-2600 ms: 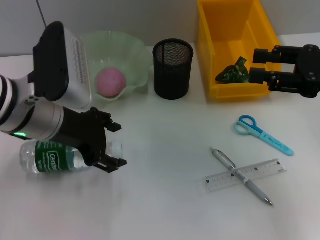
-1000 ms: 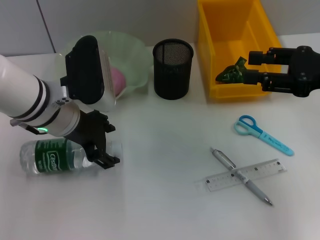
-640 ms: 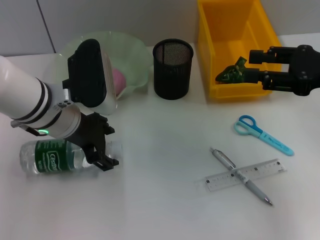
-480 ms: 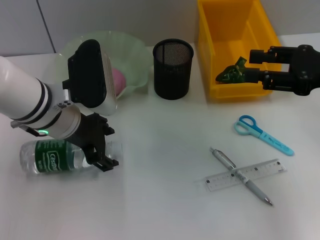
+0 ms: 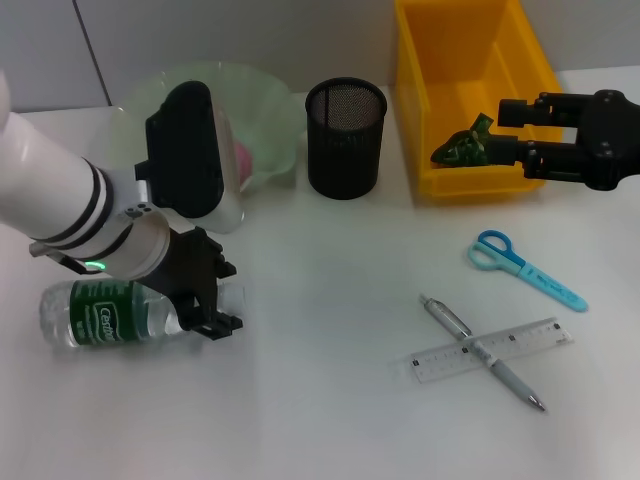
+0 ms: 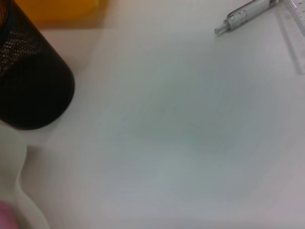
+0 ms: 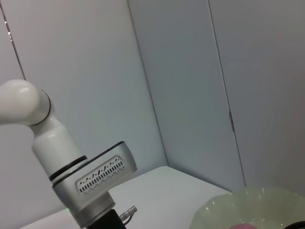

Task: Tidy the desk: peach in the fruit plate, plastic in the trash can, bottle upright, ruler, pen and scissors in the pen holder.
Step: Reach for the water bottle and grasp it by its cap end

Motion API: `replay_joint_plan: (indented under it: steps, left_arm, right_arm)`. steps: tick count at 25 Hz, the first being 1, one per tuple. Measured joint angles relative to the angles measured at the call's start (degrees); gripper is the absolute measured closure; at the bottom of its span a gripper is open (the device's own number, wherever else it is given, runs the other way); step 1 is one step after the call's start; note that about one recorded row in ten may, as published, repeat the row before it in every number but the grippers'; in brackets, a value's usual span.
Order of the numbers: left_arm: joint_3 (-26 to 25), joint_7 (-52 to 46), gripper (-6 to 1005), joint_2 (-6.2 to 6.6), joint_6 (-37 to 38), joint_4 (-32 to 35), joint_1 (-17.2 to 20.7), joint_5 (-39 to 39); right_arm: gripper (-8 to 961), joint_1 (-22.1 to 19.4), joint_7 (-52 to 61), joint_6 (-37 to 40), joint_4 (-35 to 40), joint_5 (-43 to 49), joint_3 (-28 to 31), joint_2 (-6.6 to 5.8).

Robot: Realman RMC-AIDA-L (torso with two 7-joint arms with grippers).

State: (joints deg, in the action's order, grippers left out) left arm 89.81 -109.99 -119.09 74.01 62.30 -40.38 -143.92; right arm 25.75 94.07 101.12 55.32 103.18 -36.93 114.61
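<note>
Left gripper (image 5: 208, 298): lower left of head view, black fingers open around neck end of clear plastic water bottle (image 5: 105, 314), which lies on its side, green label up. Right gripper (image 5: 512, 130): upper right, fingers apart, over front wall of yellow trash bin (image 5: 470, 178); crumpled green plastic (image 5: 465, 146) inside. Pink peach (image 5: 238, 158) in ruffled translucent green plate (image 5: 270, 110). Black mesh pen holder (image 5: 345, 138) upper centre. Blue-handled scissors (image 5: 522, 267), silver pen (image 5: 485, 353) crossing clear ruler (image 5: 490, 350), lower right on white desk (image 5: 330, 400).

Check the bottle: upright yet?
No. The bottle lies on its side on the desk, the left gripper at its neck.
</note>
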Motion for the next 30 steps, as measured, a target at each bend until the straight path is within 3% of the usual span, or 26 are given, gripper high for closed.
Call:
replay_joint_plan:
  steps: [3,27,30]
  left_arm:
    - [0.43,-0.66,345,0.0,0.05,0.14,-0.04,-0.16]
    - [3.32,-3.21,350,0.0,0.04,0.98,-0.54,-0.35]
    - [3.36,-3.22,421,0.0,0.29,0.98,-0.65,-0.38]
  right_arm:
    - [340,0.03,-0.03,-0.04,-0.13,0.0,0.07,0.0]
    - [341,0.1,-0.27,-0.76,-0.3,0.79,-0.25,0.0]
    - [341,0.07,-0.28,-0.75,-0.3,0.8,-0.25,0.0]
